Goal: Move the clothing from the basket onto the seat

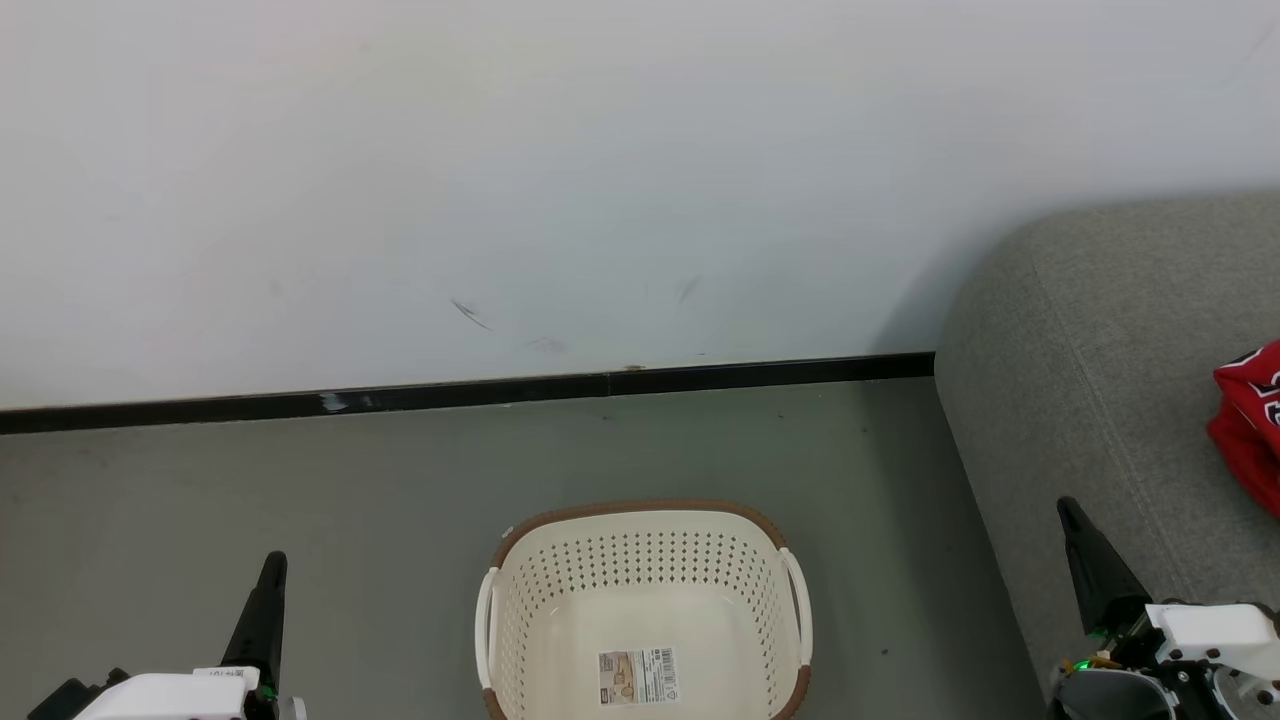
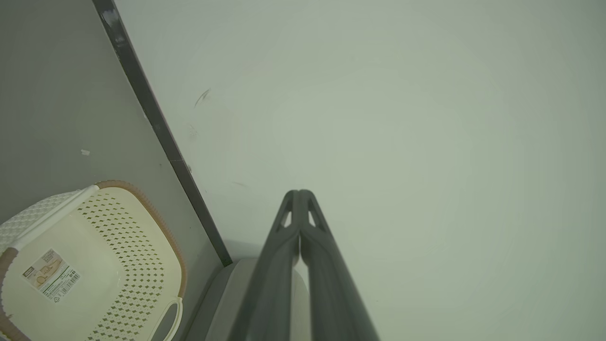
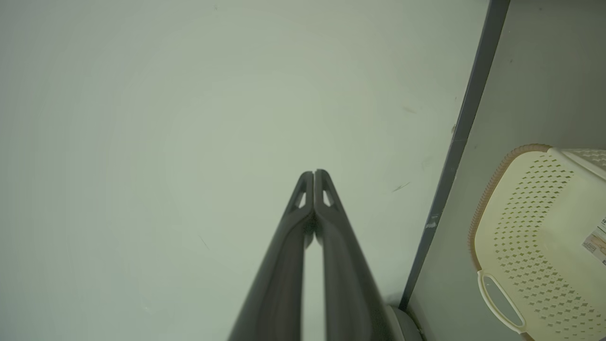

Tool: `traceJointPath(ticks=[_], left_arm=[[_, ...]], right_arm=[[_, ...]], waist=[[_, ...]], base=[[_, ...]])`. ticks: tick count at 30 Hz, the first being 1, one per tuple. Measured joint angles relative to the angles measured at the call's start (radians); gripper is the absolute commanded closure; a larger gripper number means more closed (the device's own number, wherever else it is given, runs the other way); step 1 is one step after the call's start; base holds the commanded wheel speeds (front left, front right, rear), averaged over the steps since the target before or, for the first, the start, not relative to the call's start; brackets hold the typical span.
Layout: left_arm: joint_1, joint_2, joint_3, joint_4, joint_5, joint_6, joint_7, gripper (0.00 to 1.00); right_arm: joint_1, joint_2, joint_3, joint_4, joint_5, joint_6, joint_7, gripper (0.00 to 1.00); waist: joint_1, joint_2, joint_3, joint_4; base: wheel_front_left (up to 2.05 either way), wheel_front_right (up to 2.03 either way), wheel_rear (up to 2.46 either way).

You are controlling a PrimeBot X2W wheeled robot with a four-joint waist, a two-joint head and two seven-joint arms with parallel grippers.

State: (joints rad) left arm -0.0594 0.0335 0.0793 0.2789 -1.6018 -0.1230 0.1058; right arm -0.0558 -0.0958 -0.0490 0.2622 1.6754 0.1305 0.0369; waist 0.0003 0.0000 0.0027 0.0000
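In the head view the basket (image 1: pixel 640 565) stands on the grey floor (image 1: pixel 300 480) at 6 o'clock. Its brown rim faces the wall, its white side handles (image 1: pixel 799 600) sit at either flank, and its cream bottom is bare but for a barcode sticker (image 1: pixel 637 677). The seat (image 1: pixel 1090 380) takes up the 3 to 4 o'clock side, well apart from the basket with a strip of floor between them. Its rounded corner reaches the black baseboard (image 1: pixel 450 392) at the foot of the pale wall (image 1: pixel 600 150). The clothing (image 1: pixel 1250 425), a bright red bundle with black-and-white lettering, lies on the seat at 3 o'clock, cut off by the picture's edge. The left gripper (image 1: pixel 272 568) rises at 7 o'clock over the floor, beside the basket but not touching it. In the left wrist view its two dark fingers (image 2: pixel 326 265) press together at the tips, clenched on nothing and pointing at the wall, with the basket at 8 o'clock. The right gripper (image 1: pixel 1072 518) rises at 4 o'clock in front of the seat's edge. In the right wrist view its fingers (image 3: pixel 341 265) likewise meet at the tips, clenched and empty, with the basket on the floor at 4 o'clock.
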Motion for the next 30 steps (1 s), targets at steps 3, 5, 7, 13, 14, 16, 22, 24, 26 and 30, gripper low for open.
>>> traceJointPath(ticks=[3,5,7,13,14,16,22,24,26,30], left_arm=[[0.000,0.000,0.000,0.000,0.000,0.000,0.000,1.00],[0.000,0.000,0.000,0.000,0.000,0.000,0.000,1.00],[0.000,0.000,0.000,0.000,0.000,0.000,0.000,1.00],[0.000,0.000,0.000,0.001,0.000,0.000,0.000,1.00],[0.000,0.000,0.000,0.001,0.000,0.000,0.000,1.00],[0.000,0.000,0.000,0.001,0.000,0.000,0.000,1.00],[0.000,0.000,0.000,0.001,0.000,0.000,0.000,1.00],[0.000,0.000,0.000,0.001,0.000,0.000,0.000,1.00],[0.000,0.000,0.001,0.001,0.000,0.000,0.000,1.00],[0.000,0.000,0.001,0.001,0.000,0.000,0.000,1.00]], right_arm=[[0.000,0.000,0.000,0.000,0.000,0.000,0.000,1.00],[0.000,0.000,0.000,0.000,0.000,0.000,0.003,1.00],[0.000,0.000,0.000,0.000,0.000,0.000,0.003,1.00],[0.000,0.000,-0.001,0.000,0.000,0.000,0.003,1.00],[0.000,0.000,-0.001,0.000,0.000,0.000,0.004,1.00],[0.000,0.000,-0.001,0.000,0.000,0.000,0.004,1.00],[0.000,0.001,-0.002,0.000,0.000,0.000,0.004,1.00],[0.000,0.001,-0.002,0.000,0.000,0.000,0.004,1.00],[0.000,0.001,-0.002,0.000,0.000,0.000,0.004,1.00],[0.000,0.002,-0.003,0.000,0.000,0.000,0.004,1.00]], waist=[[0.0000,0.0000,0.000,0.000],[-0.0001,0.0000,0.000,0.000],[0.0000,0.0000,0.000,0.000],[0.0000,0.0000,0.000,0.000],[0.0000,0.0000,0.000,0.000],[0.0000,0.0000,0.000,0.000],[-0.0001,0.0000,0.000,0.000],[-0.0001,0.0000,0.000,0.000],[0.0000,0.0000,0.000,0.000],[-0.0001,0.0000,0.000,0.000]], base=[[0.00,0.00,0.00],[0.00,0.00,0.00],[0.00,0.00,0.00],[0.00,0.00,0.00],[0.00,0.00,0.00],[0.00,0.00,0.00],[0.00,0.00,0.00],[0.00,0.00,0.00],[0.00,0.00,0.00],[0.00,0.00,0.00]])
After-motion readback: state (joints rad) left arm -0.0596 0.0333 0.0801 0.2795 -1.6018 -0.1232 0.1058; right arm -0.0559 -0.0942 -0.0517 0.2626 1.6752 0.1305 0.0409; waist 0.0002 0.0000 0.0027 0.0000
